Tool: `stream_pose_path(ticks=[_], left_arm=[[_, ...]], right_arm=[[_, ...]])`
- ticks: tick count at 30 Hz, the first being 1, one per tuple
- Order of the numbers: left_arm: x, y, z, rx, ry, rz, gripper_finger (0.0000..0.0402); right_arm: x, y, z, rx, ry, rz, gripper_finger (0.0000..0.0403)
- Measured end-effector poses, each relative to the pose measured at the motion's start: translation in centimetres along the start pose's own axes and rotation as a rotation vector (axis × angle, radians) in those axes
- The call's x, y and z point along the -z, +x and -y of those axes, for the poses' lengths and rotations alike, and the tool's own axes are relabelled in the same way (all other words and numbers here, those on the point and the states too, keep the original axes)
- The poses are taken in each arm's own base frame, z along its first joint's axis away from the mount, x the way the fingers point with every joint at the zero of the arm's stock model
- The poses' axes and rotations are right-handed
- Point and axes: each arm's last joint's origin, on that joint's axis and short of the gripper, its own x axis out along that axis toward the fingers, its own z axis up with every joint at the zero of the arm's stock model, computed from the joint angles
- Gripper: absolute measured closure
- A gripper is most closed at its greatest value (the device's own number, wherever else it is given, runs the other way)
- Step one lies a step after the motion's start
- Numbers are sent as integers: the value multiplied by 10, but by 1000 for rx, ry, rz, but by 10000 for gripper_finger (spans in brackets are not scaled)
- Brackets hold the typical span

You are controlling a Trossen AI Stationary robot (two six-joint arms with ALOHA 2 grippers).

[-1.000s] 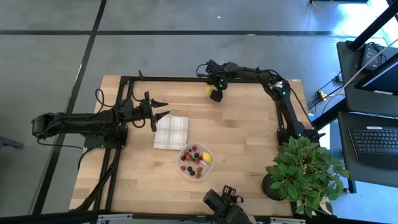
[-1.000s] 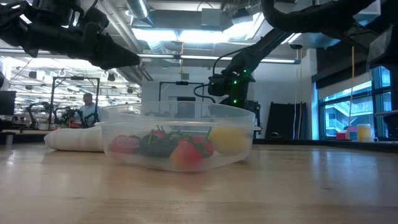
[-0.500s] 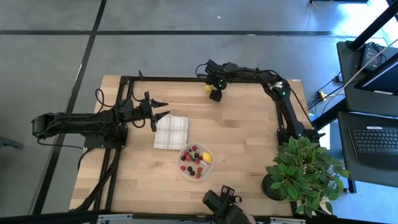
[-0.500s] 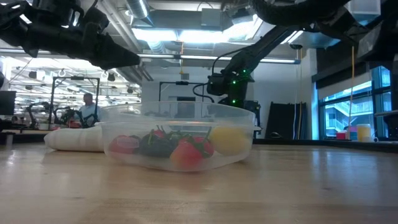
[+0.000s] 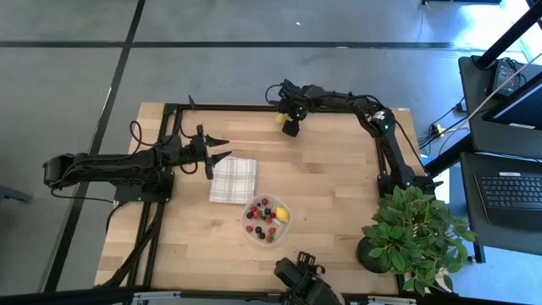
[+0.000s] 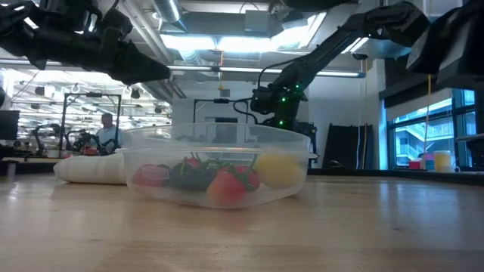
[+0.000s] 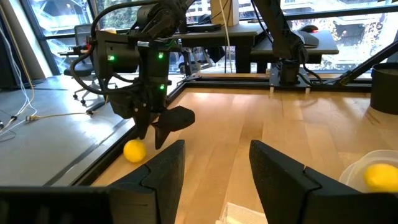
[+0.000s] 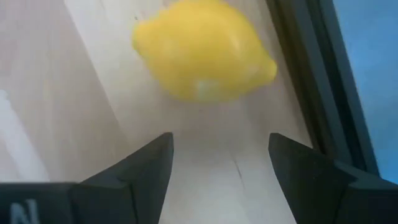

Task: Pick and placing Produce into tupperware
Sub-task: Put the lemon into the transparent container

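One yellow lemon (image 8: 202, 50) lies on the wood near the table's far edge, next to the black frame rail (image 5: 280, 119). My right gripper (image 8: 217, 162) hovers just short of it, open, with the lemon ahead of the fingertips and not between them (image 7: 134, 150). The clear tupperware (image 5: 268, 219) rests on its base near the table's near edge; it holds several red and dark berries and a second lemon (image 7: 379, 176). My left gripper (image 5: 218, 151) waits open at the table's left, above the far left corner of the checked cloth.
A white-and-grey checked cloth (image 5: 233, 180) lies folded between the left gripper and the tupperware. A potted green plant (image 5: 411, 233) stands at the table's near right corner. The black frame rail (image 8: 298, 56) runs close behind the lemon. Bare wood stretches between lemon and container.
My right arm has shifted a little toward the table's far left, bringing its gripper closer over the lemon; its elbow has moved across the low view. The left arm, the cloth and the tupperware have stayed put.
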Motion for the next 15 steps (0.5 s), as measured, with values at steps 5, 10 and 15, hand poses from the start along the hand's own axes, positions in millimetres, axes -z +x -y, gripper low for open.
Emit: stream_pose_path(ticks=[5, 10, 15], left_arm=[[0, 0, 0, 0, 0, 0, 228], [0, 0, 0, 1, 0, -3, 228], [1, 0, 0, 2, 1, -15, 228]], right_arm=[[-3, 0, 0, -3, 23, 37, 138], [-4, -1, 1, -1, 24, 47, 138], [-3, 0, 0, -3, -4, 35, 138]])
